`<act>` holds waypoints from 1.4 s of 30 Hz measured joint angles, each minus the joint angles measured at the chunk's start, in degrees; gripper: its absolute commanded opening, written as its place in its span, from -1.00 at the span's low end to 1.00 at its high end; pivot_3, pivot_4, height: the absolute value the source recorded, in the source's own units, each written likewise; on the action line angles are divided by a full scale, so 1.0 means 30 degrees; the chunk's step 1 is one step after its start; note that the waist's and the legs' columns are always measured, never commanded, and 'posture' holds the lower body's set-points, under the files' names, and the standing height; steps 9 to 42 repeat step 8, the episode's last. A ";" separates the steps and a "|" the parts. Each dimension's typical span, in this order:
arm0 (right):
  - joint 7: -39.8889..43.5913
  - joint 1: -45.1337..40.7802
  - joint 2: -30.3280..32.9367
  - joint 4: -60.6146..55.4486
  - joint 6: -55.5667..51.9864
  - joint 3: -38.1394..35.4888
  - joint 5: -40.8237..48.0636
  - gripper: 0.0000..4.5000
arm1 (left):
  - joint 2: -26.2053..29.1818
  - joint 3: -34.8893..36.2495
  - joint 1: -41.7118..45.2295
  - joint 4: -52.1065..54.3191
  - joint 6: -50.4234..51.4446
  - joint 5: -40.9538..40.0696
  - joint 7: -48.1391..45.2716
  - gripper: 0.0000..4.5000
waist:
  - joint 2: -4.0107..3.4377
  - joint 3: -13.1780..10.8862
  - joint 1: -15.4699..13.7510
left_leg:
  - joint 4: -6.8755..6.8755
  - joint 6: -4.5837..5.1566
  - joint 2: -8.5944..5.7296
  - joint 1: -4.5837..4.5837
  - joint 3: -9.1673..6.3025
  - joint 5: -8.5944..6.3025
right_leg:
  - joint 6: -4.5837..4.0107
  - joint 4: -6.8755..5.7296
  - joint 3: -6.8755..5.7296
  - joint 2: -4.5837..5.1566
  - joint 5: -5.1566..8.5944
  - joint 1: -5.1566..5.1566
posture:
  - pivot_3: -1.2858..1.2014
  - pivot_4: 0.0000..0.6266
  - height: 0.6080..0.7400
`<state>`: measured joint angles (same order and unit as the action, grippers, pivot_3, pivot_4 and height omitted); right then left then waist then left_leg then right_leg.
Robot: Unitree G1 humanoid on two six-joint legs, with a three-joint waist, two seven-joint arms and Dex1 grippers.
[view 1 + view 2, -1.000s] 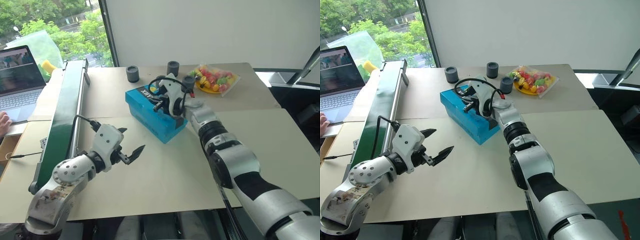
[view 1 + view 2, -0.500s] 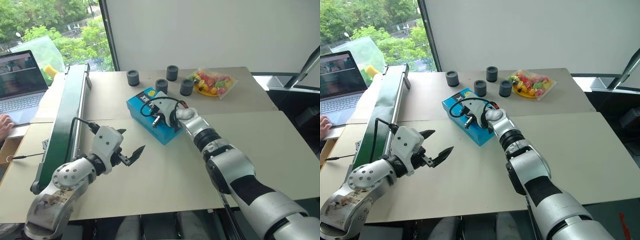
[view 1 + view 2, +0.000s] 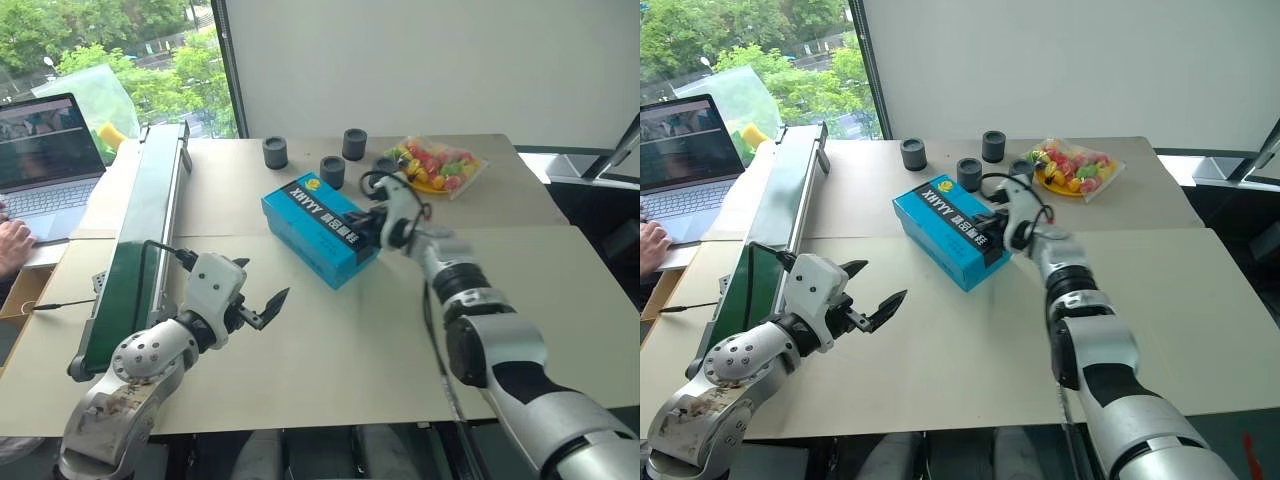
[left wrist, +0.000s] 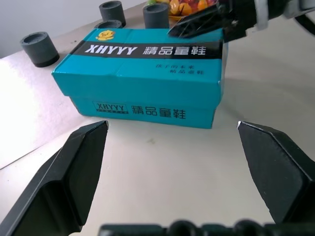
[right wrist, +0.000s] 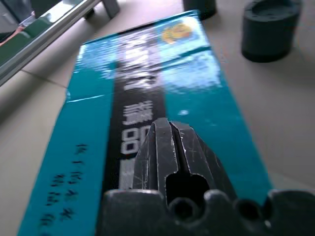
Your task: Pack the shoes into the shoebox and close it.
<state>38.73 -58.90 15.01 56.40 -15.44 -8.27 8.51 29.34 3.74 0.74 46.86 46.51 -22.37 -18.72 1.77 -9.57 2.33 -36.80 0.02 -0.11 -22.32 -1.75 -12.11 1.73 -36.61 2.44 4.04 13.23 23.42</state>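
Pressing its tight-shut fingers over the lid, the right gripper apparently seats the closed shoebox; nearby, the left gripper waits, fingers spread wide.

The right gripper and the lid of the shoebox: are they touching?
Cannot tell. In the left wrist view the shut right gripper lies right at the top of the shoebox lid, but neither contact nor a gap is plain.
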 measured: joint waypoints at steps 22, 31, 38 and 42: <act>-0.2159 0.4312 0.1433 -0.7720 -0.3439 -0.0163 -0.0109 -0.97 | -0.1726 0.0732 0.0605 -0.1056 -0.0088 -0.0149 0.1010 1.00 | -0.0004 -0.0006 0.0250 | 0.0006 0.0004 0.0000 0.0006 0.0052 -0.0003 | 0.0006 -0.0031 0.0066 -0.0037 0.0003 0.0027 | 0.03 -0.52 1.00; -0.2159 0.4312 0.1433 -0.7720 -0.3439 -0.0163 -0.0109 -0.97 | -0.1726 0.0732 0.0605 -0.1056 -0.0088 -0.0149 0.1010 1.00 | -0.0004 -0.0006 0.0250 | 0.0006 0.0004 0.0000 0.0006 0.0052 -0.0003 | 0.0006 -0.0031 0.0066 -0.0037 0.0003 0.0027 | 0.03 -0.52 1.00; -0.2159 0.4312 0.1433 -0.7720 -0.3439 -0.0163 -0.0109 -0.97 | -0.1726 0.0732 0.0605 -0.1056 -0.0088 -0.0149 0.1010 1.00 | -0.0004 -0.0006 0.0250 | 0.0006 0.0004 0.0000 0.0006 0.0052 -0.0003 | 0.0006 -0.0031 0.0066 -0.0037 0.0003 0.0027 | 0.03 -0.52 1.00; -0.2159 0.4312 0.1433 -0.7720 -0.3439 -0.0163 -0.0109 -0.97 | -0.1726 0.0732 0.0605 -0.1056 -0.0088 -0.0149 0.1010 1.00 | -0.0004 -0.0006 0.0250 | 0.0006 0.0004 0.0000 0.0006 0.0052 -0.0003 | 0.0006 -0.0031 0.0066 -0.0037 0.0003 0.0027 | 0.03 -0.52 1.00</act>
